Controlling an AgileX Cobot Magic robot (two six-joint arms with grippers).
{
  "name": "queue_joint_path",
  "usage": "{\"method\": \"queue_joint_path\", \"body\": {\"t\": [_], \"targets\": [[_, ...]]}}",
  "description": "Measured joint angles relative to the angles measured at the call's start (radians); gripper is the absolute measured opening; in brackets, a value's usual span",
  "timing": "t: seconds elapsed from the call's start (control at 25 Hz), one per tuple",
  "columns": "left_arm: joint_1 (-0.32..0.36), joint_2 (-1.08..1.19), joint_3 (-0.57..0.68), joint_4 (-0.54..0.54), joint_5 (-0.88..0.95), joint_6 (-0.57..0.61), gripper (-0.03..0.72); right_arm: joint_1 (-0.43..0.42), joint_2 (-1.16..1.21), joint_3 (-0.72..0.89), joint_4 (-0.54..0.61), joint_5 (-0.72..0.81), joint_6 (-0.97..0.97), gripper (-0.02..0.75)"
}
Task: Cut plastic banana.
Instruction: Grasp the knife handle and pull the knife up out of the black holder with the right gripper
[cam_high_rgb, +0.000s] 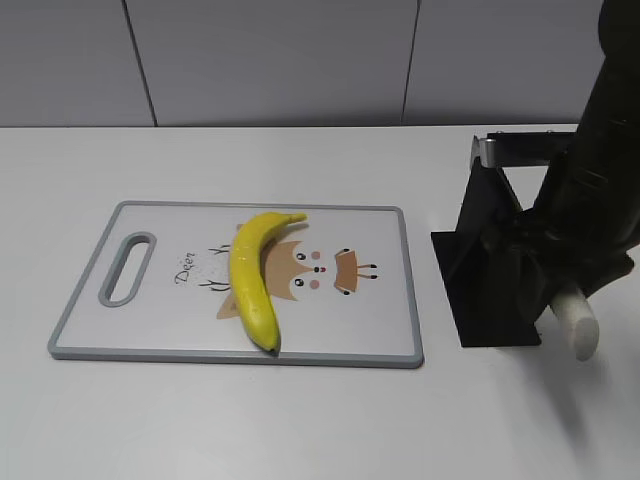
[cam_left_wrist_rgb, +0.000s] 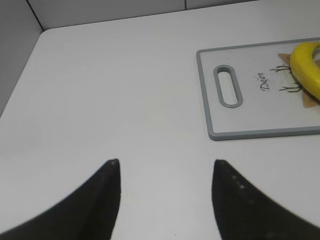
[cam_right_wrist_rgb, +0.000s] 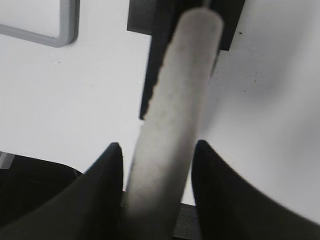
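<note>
The plastic banana (cam_high_rgb: 252, 275) lies on the grey-rimmed cutting board (cam_high_rgb: 380, 358), its dark tip towards the front edge. In the left wrist view, part of the banana (cam_left_wrist_rgb: 306, 65) shows at the right edge on the board (cam_left_wrist_rgb: 210, 100). My left gripper (cam_left_wrist_rgb: 165, 162) is open and empty over bare table, left of the board. My right gripper (cam_right_wrist_rgb: 156, 145) straddles the pale knife handle (cam_right_wrist_rgb: 185, 85), which sticks out of a black stand (cam_right_wrist_rgb: 150, 15). The left finger touches the handle and a gap shows at the right finger. The handle's end (cam_high_rgb: 575, 325) pokes out below the arm.
The black knife stand (cam_high_rgb: 480, 280) sits on the white table to the right of the board. A grey wall runs behind the table. The board's corner (cam_right_wrist_rgb: 65, 30) shows in the right wrist view. The table's left edge (cam_left_wrist_rgb: 20, 75) shows in the left wrist view.
</note>
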Motion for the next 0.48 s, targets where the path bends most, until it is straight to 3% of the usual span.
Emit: {"method": "queue_joint_path", "body": {"t": [0.04, 0.48], "targets": [[0.0, 0.0, 0.0, 0.0, 0.0, 0.0, 0.567, 0.0, 0.0, 0.0, -0.004, 0.0, 0.014, 0.19], [0.0, 0.0, 0.0, -0.002, 0.0, 0.0, 0.567, 0.0, -0.144, 0.0, -0.02, -0.01, 0.025, 0.186]]}}
